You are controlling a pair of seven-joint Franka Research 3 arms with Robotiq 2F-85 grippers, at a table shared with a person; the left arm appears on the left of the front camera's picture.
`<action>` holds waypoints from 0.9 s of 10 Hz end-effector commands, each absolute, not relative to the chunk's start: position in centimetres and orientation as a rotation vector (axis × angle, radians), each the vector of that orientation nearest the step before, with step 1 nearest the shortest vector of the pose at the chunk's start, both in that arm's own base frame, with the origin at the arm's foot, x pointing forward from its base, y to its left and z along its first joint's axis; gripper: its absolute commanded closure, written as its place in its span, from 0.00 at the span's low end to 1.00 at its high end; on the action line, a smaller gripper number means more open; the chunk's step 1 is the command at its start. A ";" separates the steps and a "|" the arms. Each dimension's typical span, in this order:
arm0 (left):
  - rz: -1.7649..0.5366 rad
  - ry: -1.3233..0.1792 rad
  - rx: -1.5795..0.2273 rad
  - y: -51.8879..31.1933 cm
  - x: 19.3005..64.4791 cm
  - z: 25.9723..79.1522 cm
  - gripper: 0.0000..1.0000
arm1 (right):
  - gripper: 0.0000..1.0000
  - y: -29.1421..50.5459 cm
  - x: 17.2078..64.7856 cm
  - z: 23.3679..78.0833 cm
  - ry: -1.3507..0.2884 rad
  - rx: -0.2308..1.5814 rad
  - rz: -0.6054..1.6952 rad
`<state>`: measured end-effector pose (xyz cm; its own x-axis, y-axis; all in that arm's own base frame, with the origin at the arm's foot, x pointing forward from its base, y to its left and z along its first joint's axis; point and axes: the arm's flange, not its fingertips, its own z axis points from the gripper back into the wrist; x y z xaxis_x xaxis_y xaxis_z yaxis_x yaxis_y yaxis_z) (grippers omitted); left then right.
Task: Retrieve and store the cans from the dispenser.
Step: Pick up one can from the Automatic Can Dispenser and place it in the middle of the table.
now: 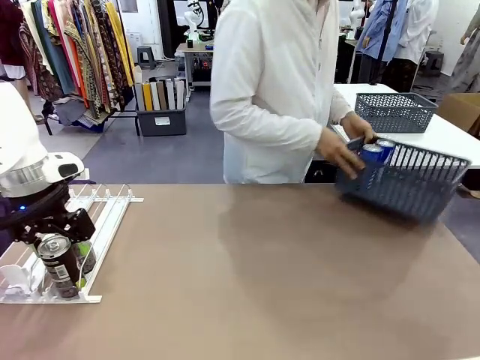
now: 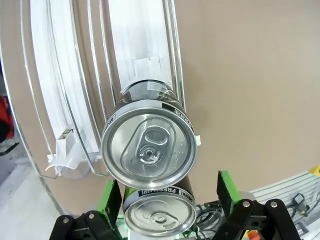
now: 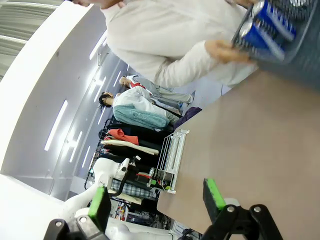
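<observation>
Tabletop (image 1: pixel 262 285), left hand (image 2: pixel 167 180) wide open, flanking can (image 2: pixel 159 216)

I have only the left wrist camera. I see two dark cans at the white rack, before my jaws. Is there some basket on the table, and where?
Observer: Yes, a blue-grey basket is at the far right edge of the table.
Operator: Is it free to use?
Observer: Not quite. A person's hand grips its left end.
Operator: Is something inside it?
Observer: Blue cans, at the end by that hand.
</observation>
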<state>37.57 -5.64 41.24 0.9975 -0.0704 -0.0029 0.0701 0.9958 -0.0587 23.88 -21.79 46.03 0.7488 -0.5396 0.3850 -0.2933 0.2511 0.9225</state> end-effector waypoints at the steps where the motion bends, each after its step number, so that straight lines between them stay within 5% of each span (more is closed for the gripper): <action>1: -0.048 0.015 -0.065 -5.7 37.7 41.6 0.00 | 0.00 -21.7 24.2 46.4 -0.795 1.357 -0.185; 2: -0.049 0.022 -0.036 -5.7 37.8 41.7 0.60 | 0.00 -21.7 24.2 46.4 -0.795 1.357 -0.185; 3: -0.058 0.026 -0.044 -5.7 37.7 41.8 1.00 | 0.00 -21.7 24.2 46.4 -0.795 1.357 -0.185; 9: 0.000 -0.008 -0.014 -5.1 37.0 43.5 1.00 | 0.00 -21.7 24.2 46.4 -0.795 1.357 -0.185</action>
<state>37.31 -5.15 42.19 0.9995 -0.0279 -0.0147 0.0272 0.9987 -0.0421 23.88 -21.79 46.02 0.7488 -0.5396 0.3849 -0.2933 0.2511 0.9225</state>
